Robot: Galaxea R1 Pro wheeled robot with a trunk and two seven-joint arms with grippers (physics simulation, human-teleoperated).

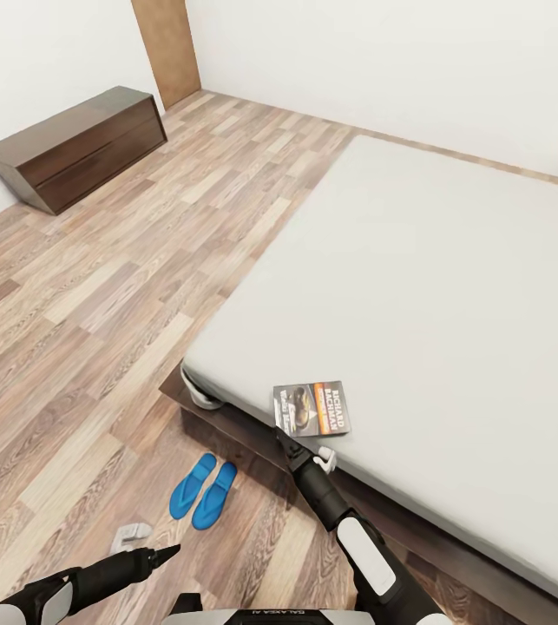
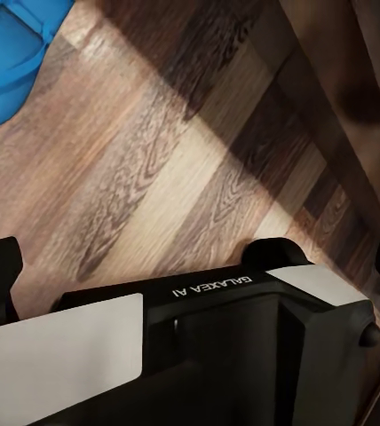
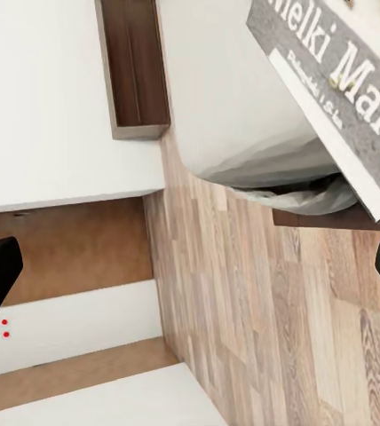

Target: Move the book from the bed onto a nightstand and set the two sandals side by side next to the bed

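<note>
Right gripper [image 1: 284, 437], jaws spread and empty, noses toward book [image 1: 312, 407] lying at bed's [image 1: 452, 286] 6 o'clock edge. Sandals [image 1: 203, 490] paired at 7. Best approach: level fingers, straddle near edge. Left gripper [image 1: 170, 550]: state unclear.

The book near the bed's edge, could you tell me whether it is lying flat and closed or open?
Flat and closed: the book lies cover-up on the mattress near the bed's edge, its cover lettering showing, no pages spread.
</note>
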